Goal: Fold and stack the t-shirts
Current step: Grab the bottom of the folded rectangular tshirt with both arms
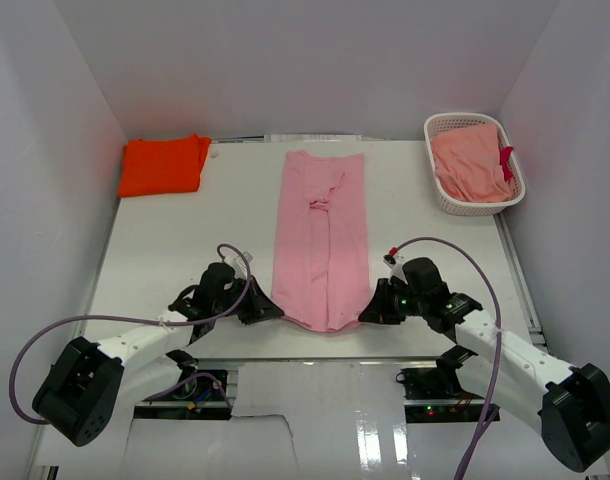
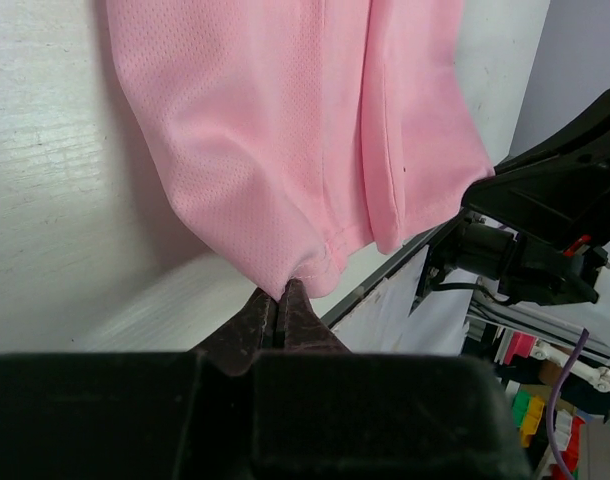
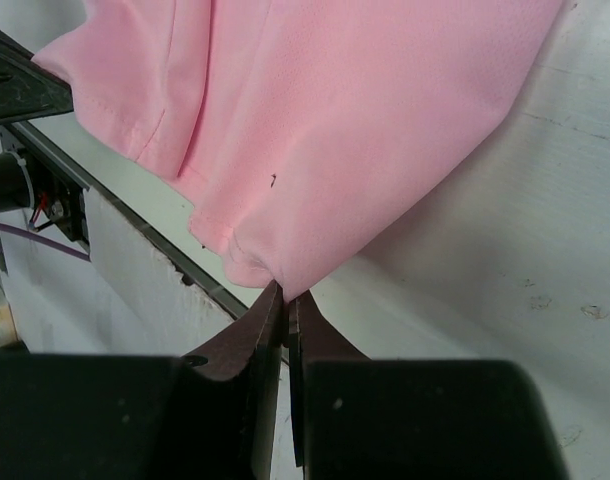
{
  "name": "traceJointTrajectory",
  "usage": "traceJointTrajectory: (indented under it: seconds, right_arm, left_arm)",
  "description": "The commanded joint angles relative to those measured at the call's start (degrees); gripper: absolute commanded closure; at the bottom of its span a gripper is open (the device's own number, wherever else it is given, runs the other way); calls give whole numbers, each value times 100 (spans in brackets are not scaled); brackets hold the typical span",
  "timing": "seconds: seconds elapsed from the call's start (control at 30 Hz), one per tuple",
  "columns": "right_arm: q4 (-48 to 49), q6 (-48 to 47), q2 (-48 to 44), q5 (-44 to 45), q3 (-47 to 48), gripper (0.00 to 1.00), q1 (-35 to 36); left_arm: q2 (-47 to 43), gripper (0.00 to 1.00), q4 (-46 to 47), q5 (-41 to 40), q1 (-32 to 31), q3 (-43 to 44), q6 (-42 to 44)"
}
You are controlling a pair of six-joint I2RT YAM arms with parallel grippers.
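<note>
- The light pink t-shirt point(image 1: 320, 240) lies as a long, narrow strip with its sleeves tucked in. It runs straight away from the jaws on the white surface point(image 1: 175, 250), and its near hem sits between the two pairs of jaws.
- The left jaws are pinched shut on the hem's left corner and the right jaws on its right corner. Each wrist view shows only a small nip of cloth between the tips.
- We judge the fine mesh knit light and limp. It will sag between the two holds, so both corners should travel together and level.
- The hem corners seem the right hold, since the layers are doubled there. A pinch this shallow may slip or catch only the top layer.
- The bright orange t-shirt point(image 1: 165, 165) lies folded far ahead and to the left of the left jaws, well apart.
</note>
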Motion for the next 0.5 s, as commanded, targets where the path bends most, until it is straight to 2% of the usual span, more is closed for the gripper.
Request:
traceJointTrajectory:
  seconds: [0.0, 0.47]
  right_arm:
    - [-176, -208, 66, -50, 364, 92, 34]
    - [-264, -446, 488, 100, 945, 92, 43]
  left_arm:
    - [-33, 100, -146, -58, -27, 252, 106]
    - [98, 100, -515, -418, -27, 947, 274]
